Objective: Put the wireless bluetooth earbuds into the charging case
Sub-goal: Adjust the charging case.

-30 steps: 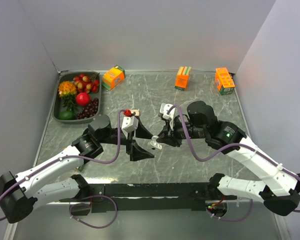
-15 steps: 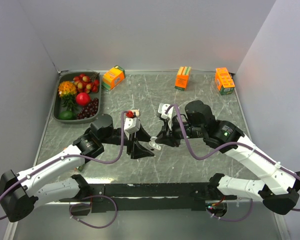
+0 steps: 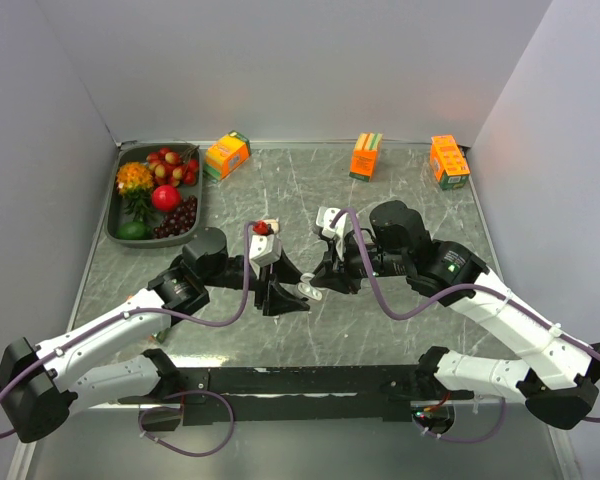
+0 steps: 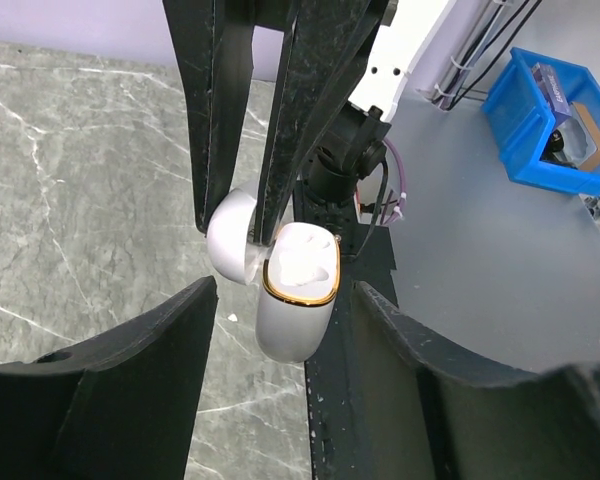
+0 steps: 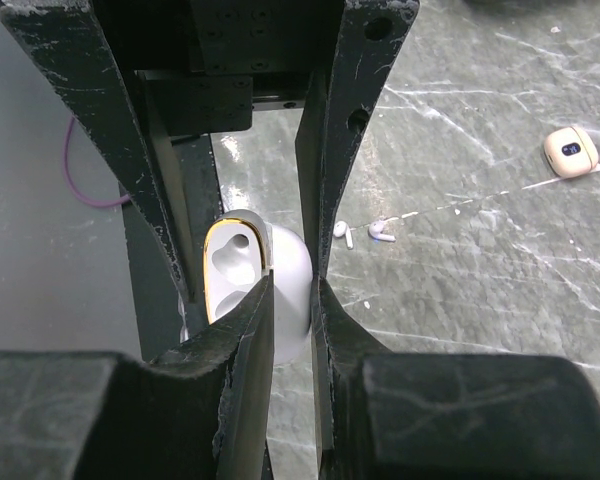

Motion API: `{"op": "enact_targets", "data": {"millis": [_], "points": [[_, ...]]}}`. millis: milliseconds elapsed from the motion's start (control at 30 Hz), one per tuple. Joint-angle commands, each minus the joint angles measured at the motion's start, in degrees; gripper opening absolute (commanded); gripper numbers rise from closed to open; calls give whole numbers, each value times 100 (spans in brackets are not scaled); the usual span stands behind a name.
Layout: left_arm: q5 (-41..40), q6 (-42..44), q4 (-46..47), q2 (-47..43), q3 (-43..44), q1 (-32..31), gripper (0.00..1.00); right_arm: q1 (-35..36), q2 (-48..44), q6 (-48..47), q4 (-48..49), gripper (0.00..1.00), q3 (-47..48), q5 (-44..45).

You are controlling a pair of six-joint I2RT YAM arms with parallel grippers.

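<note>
A white charging case (image 3: pixel 309 290) with a gold rim hangs open above the table's middle. My right gripper (image 3: pixel 317 286) is shut on it, pinching the rounded lid (image 5: pixel 293 270). The gold-rimmed body (image 5: pixel 234 272) shows wells that look empty. My left gripper (image 3: pixel 296 290) is open, with a finger on each side of the case (image 4: pixel 296 300), not touching it. Two tiny white earbuds (image 5: pixel 340 232) (image 5: pixel 382 232) lie on the marble below. A small tan case with a dark spot (image 5: pixel 568 152) lies further off on the table.
A dark tray of fruit (image 3: pixel 123 222) sits at the back left. Three orange cartons (image 3: pixel 227 154) (image 3: pixel 365 155) (image 3: pixel 448 161) stand along the back edge. A blue bin (image 4: pixel 552 120) is on the grey surface beyond the table's near edge.
My left gripper has closed partway around the white case. My right gripper has kept its hold and shifted slightly left.
</note>
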Motion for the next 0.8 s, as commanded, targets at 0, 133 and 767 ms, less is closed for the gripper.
{"op": "enact_targets", "data": {"millis": [0, 133, 767], "points": [[53, -41, 288, -28, 137, 16, 58, 36, -16, 19, 167, 0, 148, -62], [88, -50, 288, -1, 129, 16, 50, 36, -7, 28, 159, 0, 148, -80], [27, -50, 402, -98, -64, 16, 1, 36, 19, 318, 220, 34, 368, -62]]}}
